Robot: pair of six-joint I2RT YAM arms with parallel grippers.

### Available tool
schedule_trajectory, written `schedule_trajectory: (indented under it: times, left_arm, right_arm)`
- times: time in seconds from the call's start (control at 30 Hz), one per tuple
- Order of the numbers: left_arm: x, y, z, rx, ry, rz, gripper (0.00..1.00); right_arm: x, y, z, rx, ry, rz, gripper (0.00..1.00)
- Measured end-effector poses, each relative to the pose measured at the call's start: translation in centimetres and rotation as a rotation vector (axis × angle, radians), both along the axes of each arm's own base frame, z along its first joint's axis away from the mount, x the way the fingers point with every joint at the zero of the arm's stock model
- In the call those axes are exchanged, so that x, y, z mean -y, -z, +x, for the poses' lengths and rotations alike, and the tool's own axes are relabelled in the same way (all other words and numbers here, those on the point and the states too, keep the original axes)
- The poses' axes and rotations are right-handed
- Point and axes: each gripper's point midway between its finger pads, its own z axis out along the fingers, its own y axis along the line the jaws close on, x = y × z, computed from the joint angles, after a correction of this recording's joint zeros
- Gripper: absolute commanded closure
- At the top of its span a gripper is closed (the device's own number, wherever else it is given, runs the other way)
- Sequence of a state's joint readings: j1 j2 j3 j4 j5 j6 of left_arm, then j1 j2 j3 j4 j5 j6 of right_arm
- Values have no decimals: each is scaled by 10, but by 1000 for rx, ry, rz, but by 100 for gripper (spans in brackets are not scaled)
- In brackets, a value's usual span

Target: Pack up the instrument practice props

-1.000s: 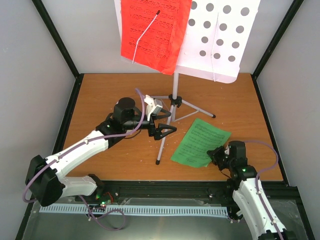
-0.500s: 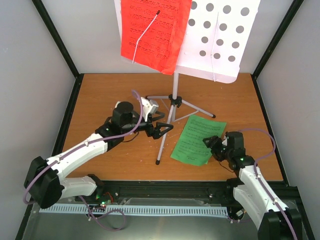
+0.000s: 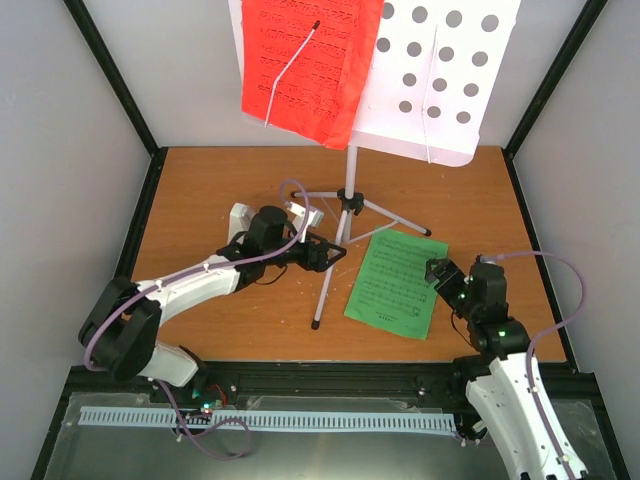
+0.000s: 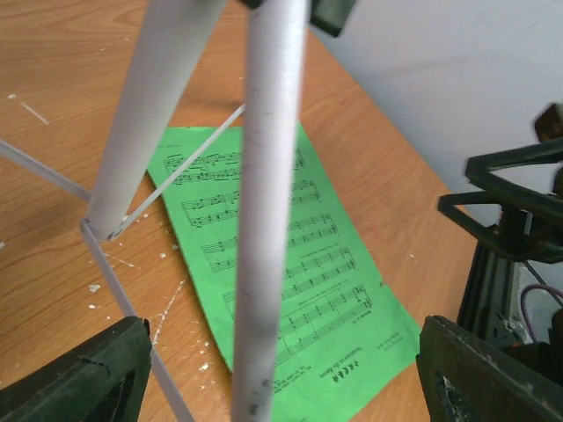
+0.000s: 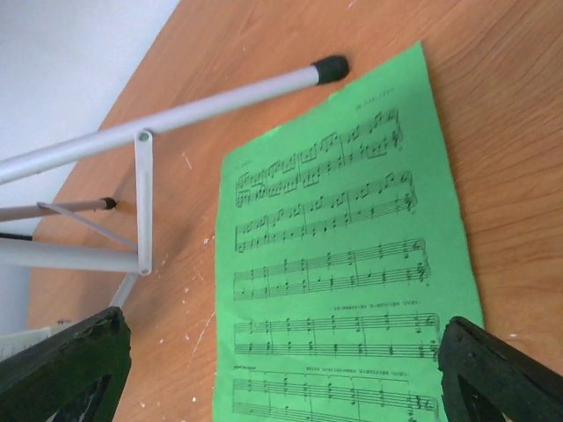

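The white perforated music stand (image 3: 440,80) rises at the back on its silver tripod (image 3: 349,200), with the red page (image 3: 300,65) clipped on its desk. The green page (image 3: 393,285) lies flat on the table. My left gripper (image 3: 322,252) is open, and the tripod's front leg (image 4: 264,220) runs between its fingers (image 4: 79,378) without touching either. My right gripper (image 3: 440,272) is open at the green page's (image 5: 339,264) right edge and holds nothing. A small white block (image 3: 302,212), part of my left arm, sits just left of the tripod.
Black frame posts (image 3: 120,80) and grey walls close in the wooden table (image 3: 200,180) on three sides. Another tripod leg (image 5: 176,110) with a black foot lies just beyond the green page.
My right gripper opened and let go of the green page, which now lies flat, and moved up. My left gripper turned and moved in around the tripod's front leg.
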State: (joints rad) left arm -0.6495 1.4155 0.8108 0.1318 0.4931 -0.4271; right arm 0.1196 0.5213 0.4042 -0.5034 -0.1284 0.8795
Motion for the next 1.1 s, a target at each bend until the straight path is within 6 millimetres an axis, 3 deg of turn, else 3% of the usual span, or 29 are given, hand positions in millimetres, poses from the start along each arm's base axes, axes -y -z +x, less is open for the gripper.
schedule_trajectory:
  times: [0.13, 0.37, 0.47, 0.67, 0.93, 1.1]
  left_arm:
    - [2, 12, 9, -25, -24, 21, 34]
    - [14, 24, 21, -61, -20, 17, 72]
    - [19, 21, 24, -62, -7, 3, 85]
    - [19, 18, 32, 4, -18, 27, 96]
    - [3, 18, 52, 18, -100, 43, 100]
    - [13, 17, 70, 4, -116, 19, 100]
  right_arm:
    - [11, -10, -4, 32, 50, -34, 6]
    - [17, -13, -7, 43, 77, -49, 6]
    - [17, -13, -7, 45, 77, -46, 6]
    - [17, -14, -8, 52, 78, -41, 6]
    - [17, -14, -8, 61, 79, -37, 6]
    - [15, -10, -8, 53, 72, -34, 5]
